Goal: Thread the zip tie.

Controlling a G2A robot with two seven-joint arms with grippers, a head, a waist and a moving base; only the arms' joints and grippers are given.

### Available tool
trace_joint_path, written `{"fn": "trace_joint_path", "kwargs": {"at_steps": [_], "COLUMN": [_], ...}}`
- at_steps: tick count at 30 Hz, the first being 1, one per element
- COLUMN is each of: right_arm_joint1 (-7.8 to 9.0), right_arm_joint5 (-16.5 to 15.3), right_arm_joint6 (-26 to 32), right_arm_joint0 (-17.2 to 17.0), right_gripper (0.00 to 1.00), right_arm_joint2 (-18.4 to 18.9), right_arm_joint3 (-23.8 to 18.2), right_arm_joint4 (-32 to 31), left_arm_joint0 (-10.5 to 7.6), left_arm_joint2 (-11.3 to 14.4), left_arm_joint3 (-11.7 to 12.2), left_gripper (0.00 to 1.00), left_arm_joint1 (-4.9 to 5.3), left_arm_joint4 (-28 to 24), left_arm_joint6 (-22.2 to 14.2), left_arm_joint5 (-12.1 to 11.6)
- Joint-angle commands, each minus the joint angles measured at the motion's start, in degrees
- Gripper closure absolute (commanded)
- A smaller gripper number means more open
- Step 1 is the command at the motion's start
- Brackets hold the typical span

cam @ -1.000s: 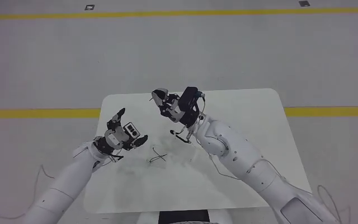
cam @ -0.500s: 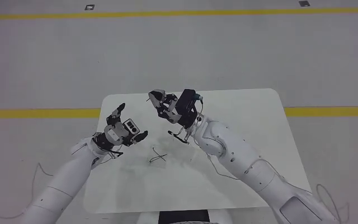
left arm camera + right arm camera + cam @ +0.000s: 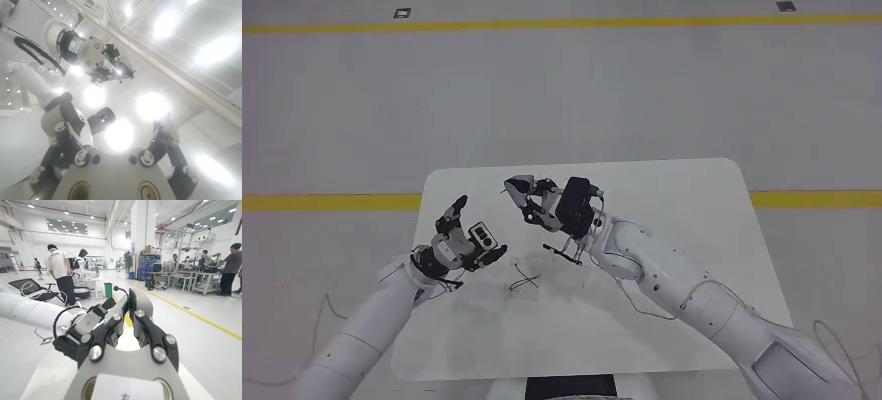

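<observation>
Landmark: two thin black crossed ties (image 3: 525, 281) lying on the white worktop (image 3: 682, 200).
Right gripper (image 3: 128, 303): raised over the worktop, beyond the crossed ties toward the far edge. Its fingers are pressed together on a thin black zip tie (image 3: 115, 288), whose head end curls out past the tips.
Left gripper (image 3: 477, 232): near the crossed ties, on the robot's left of them, with its fingers spread wide apart.
</observation>
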Motion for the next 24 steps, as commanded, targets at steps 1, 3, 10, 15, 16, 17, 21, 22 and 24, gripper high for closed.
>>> {"fn": "trace_joint_path", "kwargs": {"at_steps": [1, 3, 10, 15, 16, 17, 21, 22, 24], "right_arm_joint1": [-0.03, -0.03, 0.18, 0.39, 0.39, 0.39, 0.39, 0.4, 0.47], "right_arm_joint5": [0.0, 0.0, 0.0, 0.0, 0.0, 0.0, 0.1, 0.2, 0.0], "right_arm_joint6": [0.1, 0.1, 0.7, 1.6, 1.6, 1.6, 1.7, 1.8, 1.4], "right_arm_joint0": [-0.1, -0.1, -1.0, -0.7, -0.7, -0.7, -0.8, -1.2, -1.8], "right_gripper": [1.0, 1.0, 1.0, 1.0, 1.0, 1.0, 1.0, 1.0, 1.0], "right_arm_joint2": [0.1, 0.1, -1.3, -2.3, -2.3, -2.3, -2.2, -1.9, -1.6], "right_arm_joint3": [0.0, 0.0, -1.8, -2.0, -2.0, -2.0, -2.0, -2.0, -2.2], "right_arm_joint4": [0.0, 0.0, -1.1, 0.1, 0.1, 0.1, 0.1, 0.2, -0.7], "left_arm_joint0": [-0.36, -0.75, -1.48, -1.72, -1.72, -1.72, -1.53, -1.29, -0.95], "left_arm_joint2": [0.4, 0.7, 1.4, 1.3, 1.3, 1.3, 1.3, 1.3, 1.1], "left_arm_joint3": [0.7, 1.3, 2.6, 2.9, 2.9, 2.9, 2.4, 2.1, 1.7], "left_gripper": [0.0, 0.0, 0.0, 0.0, 0.0, 0.0, 0.0, 0.0, 0.0], "left_arm_joint1": [-0.07, -0.17, -0.78, -0.77, -0.77, -0.77, -0.87, -0.99, -1.15], "left_arm_joint4": [0.0, 0.0, 0.0, 0.0, 0.0, 0.0, 0.0, 0.0, 0.0], "left_arm_joint6": [-0.7, -1.2, -1.5, -1.5, -1.5, -1.5, -0.6, -0.2, -0.6], "left_arm_joint5": [0.0, 0.0, 0.0, 0.0, 0.0, 0.0, 0.0, 0.0, 0.0]}}
